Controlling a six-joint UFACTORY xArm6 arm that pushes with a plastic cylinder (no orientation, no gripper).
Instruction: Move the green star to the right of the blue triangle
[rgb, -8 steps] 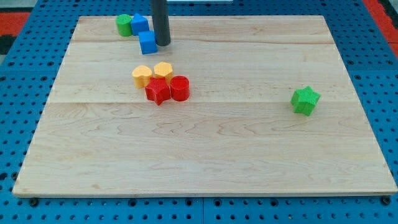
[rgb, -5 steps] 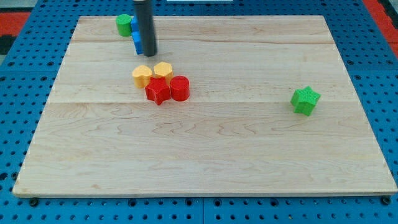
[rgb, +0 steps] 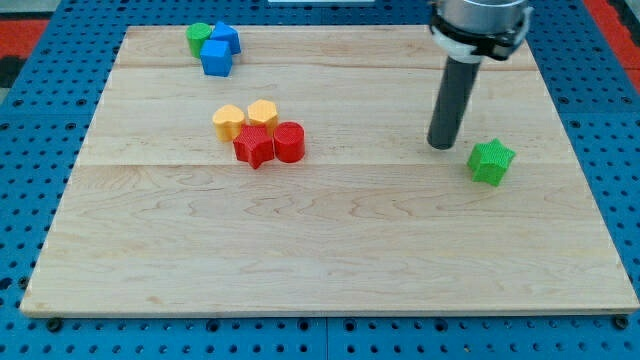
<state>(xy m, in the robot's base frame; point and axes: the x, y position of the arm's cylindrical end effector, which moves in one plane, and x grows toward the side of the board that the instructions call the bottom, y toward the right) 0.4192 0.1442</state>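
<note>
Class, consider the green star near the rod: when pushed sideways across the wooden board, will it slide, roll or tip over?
The green star sits low and flat on the wooden board, so it will probably slide rather than tip. Its points make rolling unlikely. My tip stands just to its left, slightly toward the view's top; an off-centre push against a point would likely spin the star.
</note>
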